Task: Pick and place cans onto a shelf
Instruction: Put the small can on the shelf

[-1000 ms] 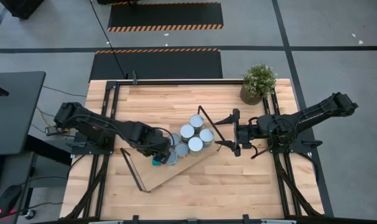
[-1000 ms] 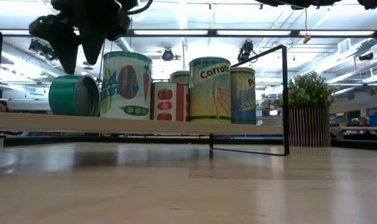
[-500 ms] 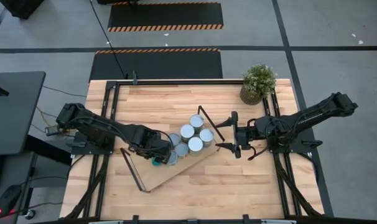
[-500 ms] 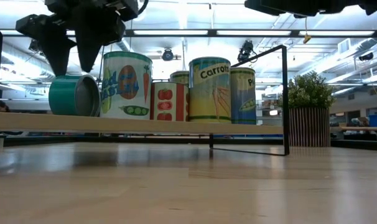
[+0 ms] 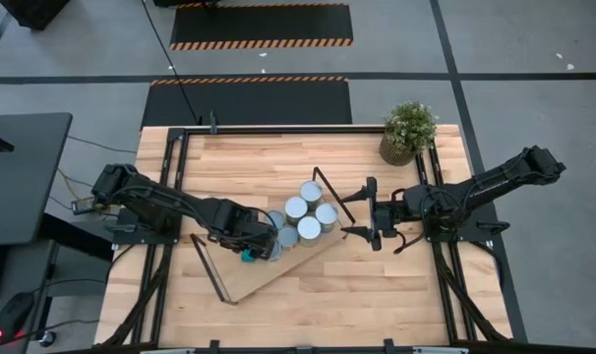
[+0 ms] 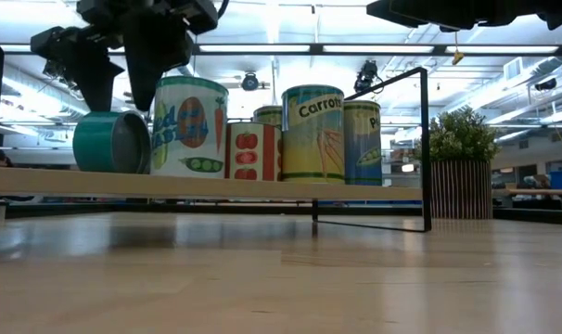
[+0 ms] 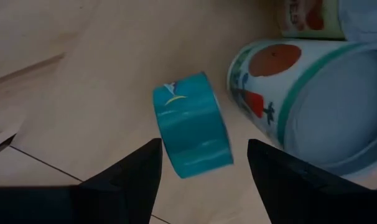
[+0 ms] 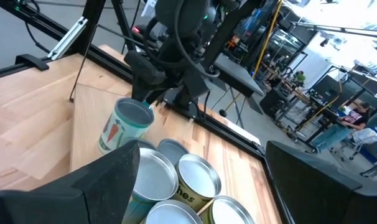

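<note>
upright cans crowd shelf end

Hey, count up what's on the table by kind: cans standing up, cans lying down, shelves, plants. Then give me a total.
Upright cans: 7, as best the high view shows, with some partly hidden
Teal can on its side: 1
Shelf: 1
Potted plant: 1
Total: 10
</note>
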